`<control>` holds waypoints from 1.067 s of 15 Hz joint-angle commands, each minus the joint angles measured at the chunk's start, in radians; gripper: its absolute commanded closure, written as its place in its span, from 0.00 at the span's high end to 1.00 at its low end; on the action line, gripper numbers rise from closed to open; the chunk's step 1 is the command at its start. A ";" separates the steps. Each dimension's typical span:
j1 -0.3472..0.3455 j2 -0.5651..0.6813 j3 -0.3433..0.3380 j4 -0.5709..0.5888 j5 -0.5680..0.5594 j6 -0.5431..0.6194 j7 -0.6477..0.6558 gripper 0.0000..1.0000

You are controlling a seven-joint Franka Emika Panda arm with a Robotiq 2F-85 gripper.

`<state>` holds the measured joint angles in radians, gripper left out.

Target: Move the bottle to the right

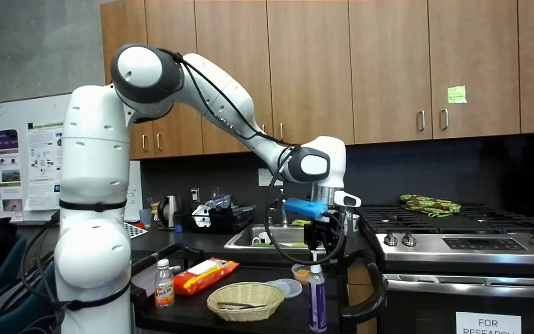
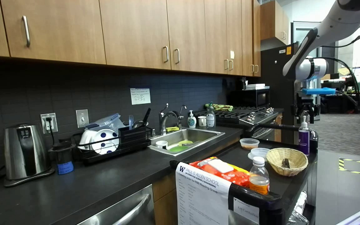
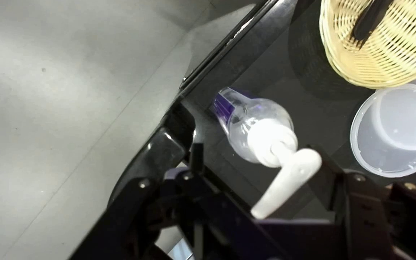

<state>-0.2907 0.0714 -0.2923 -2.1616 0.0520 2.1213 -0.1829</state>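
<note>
The bottle, a slim purple bottle with a clear shoulder and white pump top, stands upright near the cart's end in both exterior views (image 1: 317, 301) (image 2: 304, 140). In the wrist view the bottle (image 3: 246, 115) is seen from above, its pump head reaching between the fingers. My gripper (image 1: 326, 248) points down just above the bottle, and it also shows in an exterior view (image 2: 306, 116). In the wrist view my gripper (image 3: 260, 162) is open, with a finger on each side of the pump head. The right fingertip is partly hidden by the pump; contact cannot be told.
A wicker basket (image 1: 216, 304) with dark utensils stands beside the bottle. Around it are clear lids (image 1: 290, 287), a small tub (image 1: 300, 274), a red bag (image 1: 204, 278) and an orange-labelled bottle (image 1: 164, 287). The cart's black handle (image 3: 157, 155) rises close to the bottle.
</note>
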 commanded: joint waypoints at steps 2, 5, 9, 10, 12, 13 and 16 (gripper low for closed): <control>-0.005 -0.063 0.000 -0.024 -0.017 -0.001 -0.007 0.81; 0.001 -0.100 0.003 -0.028 -0.041 -0.006 0.001 0.98; 0.014 -0.170 0.014 -0.035 -0.069 -0.035 0.008 1.00; 0.021 -0.192 0.020 -0.039 -0.069 -0.044 0.003 1.00; 0.046 -0.241 0.045 -0.059 -0.077 -0.048 -0.006 1.00; 0.062 -0.261 0.063 -0.064 -0.084 -0.056 0.008 1.00; 0.119 -0.314 0.117 -0.084 -0.066 -0.070 -0.003 1.00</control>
<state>-0.2190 -0.1609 -0.2182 -2.1987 -0.0080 2.0694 -0.1865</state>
